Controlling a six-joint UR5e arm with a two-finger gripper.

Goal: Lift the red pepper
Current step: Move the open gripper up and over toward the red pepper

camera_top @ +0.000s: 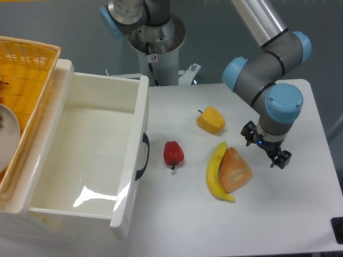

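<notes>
Clutter worries me: the red pepper (173, 153) lies near the drawer (140, 107) handle, well apart from my gripper (266, 151), which holds nothing, jaws seemingly parted. Crossing over, I could knock the banana (215, 174) or bread (235, 170).

The claw (265, 148) is seen from above, its jaw gap wide open, while the woven basket (27, 64) and a grey plate (8, 140) are cut off by the left edge.
</notes>
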